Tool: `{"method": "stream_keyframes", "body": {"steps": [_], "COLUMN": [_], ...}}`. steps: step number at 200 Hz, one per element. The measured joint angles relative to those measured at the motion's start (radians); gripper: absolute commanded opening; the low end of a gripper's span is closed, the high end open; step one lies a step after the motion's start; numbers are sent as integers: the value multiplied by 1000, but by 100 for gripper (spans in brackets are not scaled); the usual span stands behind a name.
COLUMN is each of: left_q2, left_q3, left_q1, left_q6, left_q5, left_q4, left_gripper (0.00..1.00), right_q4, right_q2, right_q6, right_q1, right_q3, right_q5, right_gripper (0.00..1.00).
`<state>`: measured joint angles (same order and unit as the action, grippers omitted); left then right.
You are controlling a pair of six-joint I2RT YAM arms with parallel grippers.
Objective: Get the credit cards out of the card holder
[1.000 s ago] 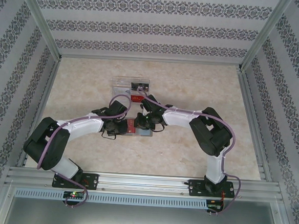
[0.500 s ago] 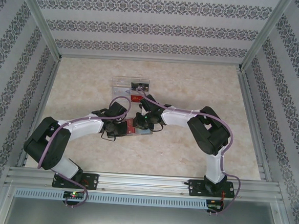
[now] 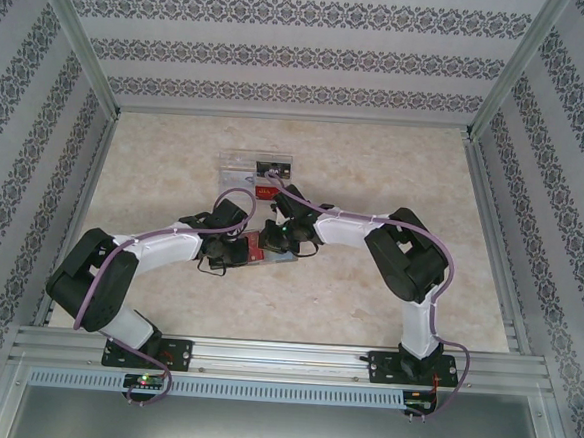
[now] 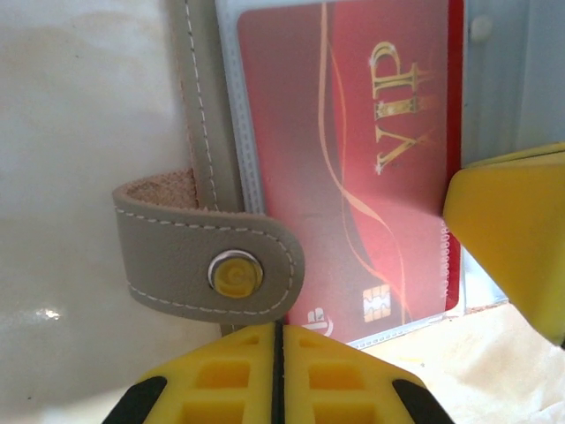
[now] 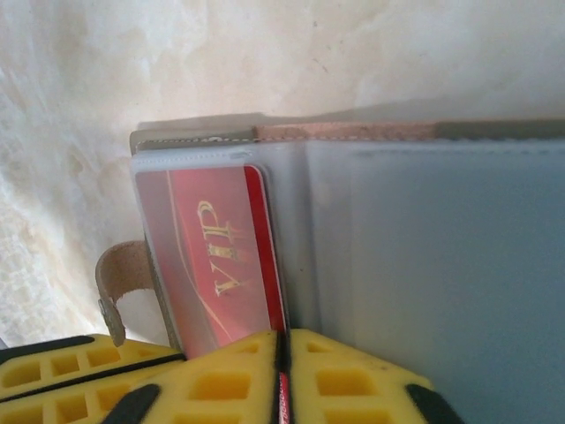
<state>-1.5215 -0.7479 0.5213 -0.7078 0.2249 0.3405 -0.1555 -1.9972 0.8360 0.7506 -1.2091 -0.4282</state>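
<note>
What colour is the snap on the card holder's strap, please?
The snap is pale yellow, silver-rimmed; best in the left wrist view.

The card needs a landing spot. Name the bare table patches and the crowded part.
Free: table between the right arm and right wall; far-left corner beside the clear tray; near strip along the base rail. Crowded: mid-table, where left gripper and right gripper meet at the card holder.

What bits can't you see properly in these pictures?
Top view: left arm and right arm hide most of the card holder; what lies in the clear tray is too small to tell.
Right wrist view: the right gripper hides the red card's lower end; the grey slots look blurred.
Left wrist view: the picture edge cuts off the red card's top; the left gripper hides the holder's edge.
</note>
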Motion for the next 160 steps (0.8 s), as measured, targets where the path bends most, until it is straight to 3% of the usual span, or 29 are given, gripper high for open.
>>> {"method": "stream_keyframes", "body": {"steps": [133,145,160], "left_q2": [0,-2,-12], "left_q3": [-11,-16,-28], "left_q1": [0,0,0], "left_q6": [0,0,1], "left_q5": [-1,-1,-1], "left_q4": [3,3,3], "left_gripper": [4,4,3], "right_q4": [11,10,11], "right_q2": [71,71,70], "right_q6": [-25,-29,-35], "right_q1": [-92,-93,-92], "right_q3": [60,60,60], "right_q5": [2,-2,-13], "right_gripper": [0,14,18]}}
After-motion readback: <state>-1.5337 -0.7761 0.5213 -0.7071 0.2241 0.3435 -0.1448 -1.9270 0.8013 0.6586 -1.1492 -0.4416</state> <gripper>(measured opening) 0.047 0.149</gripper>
